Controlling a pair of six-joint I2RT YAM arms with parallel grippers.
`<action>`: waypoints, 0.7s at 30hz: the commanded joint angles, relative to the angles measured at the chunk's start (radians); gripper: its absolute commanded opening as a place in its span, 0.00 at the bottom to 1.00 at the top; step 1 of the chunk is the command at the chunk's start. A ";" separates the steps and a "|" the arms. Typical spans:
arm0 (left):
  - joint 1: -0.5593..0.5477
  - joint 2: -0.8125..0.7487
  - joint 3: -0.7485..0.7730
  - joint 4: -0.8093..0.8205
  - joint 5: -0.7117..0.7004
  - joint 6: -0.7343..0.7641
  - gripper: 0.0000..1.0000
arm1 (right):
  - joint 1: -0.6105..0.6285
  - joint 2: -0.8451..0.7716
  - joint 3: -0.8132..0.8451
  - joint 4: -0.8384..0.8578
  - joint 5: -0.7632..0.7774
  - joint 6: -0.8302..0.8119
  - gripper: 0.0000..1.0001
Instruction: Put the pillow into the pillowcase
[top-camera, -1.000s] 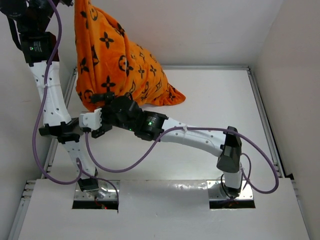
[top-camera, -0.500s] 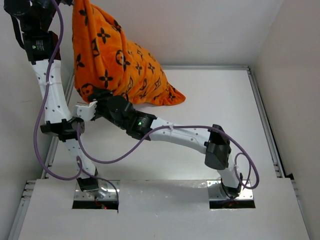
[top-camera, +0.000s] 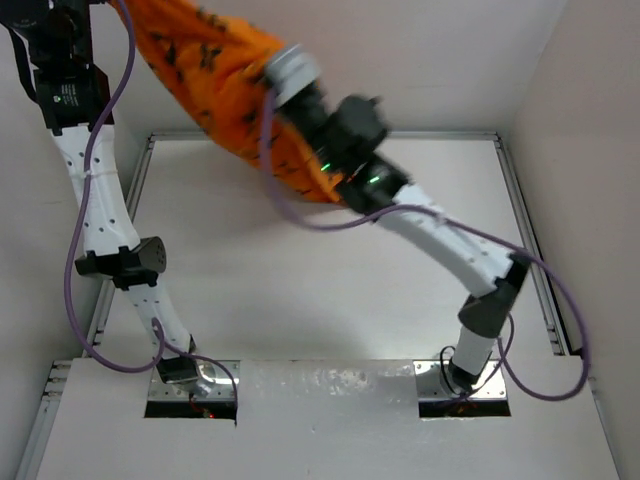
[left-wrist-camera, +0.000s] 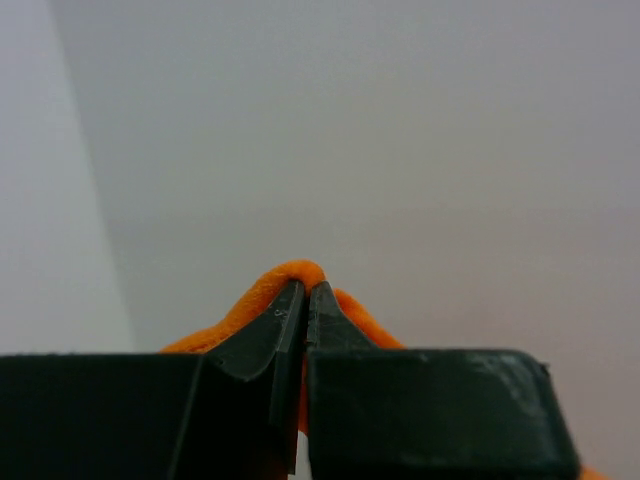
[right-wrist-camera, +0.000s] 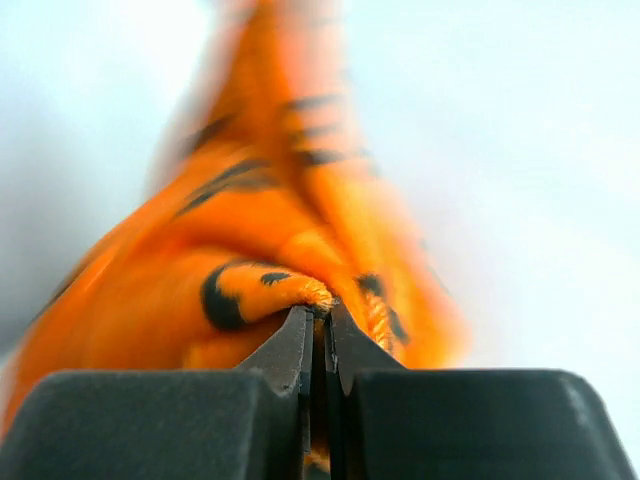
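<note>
- The pillowcase (top-camera: 225, 90) hangs clear of the table (top-camera: 300, 290). It is strung as a slanted orange band between the left fingers (left-wrist-camera: 285, 320), high at the far left, and the right fingers (right-wrist-camera: 295, 345), lower and further right.
- A second ago its lower end rested on the table as a plump heap, with the right fingers wide apart just beside that end. Since then they have snapped together on a fold and swung it up off the table.
- Right fingers: together, clamped on a rolled orange edge with a dark motif that bulges just past their tips. The cloth beyond is smeared, so the arm is probably moving fast.
- Left fingers: together, pinching a small ridge of orange fabric that peeps over their tips, the same grip as a second ago.
- The pillow shows bare in no view. Judging by how full the sack looks, it is probably inside already, though how deep cannot be told.
- With both ends held up, this looks like a shake or stretch to settle the pillow inside the sack. Where the open mouth lies cannot be made out.
- Both grips are thin pinches of fleece, and a hard swing could pull either one free.
</note>
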 joint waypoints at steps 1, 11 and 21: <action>0.008 -0.157 -0.024 0.155 -0.136 0.193 0.00 | -0.173 -0.207 0.155 0.146 -0.066 0.260 0.00; 0.007 -0.364 -0.323 0.133 0.090 0.204 0.00 | -0.228 -0.379 0.020 0.069 0.048 0.164 0.00; 0.008 -0.412 -0.281 0.108 0.018 0.186 0.00 | -0.238 -0.476 0.071 -0.037 -0.053 0.216 0.00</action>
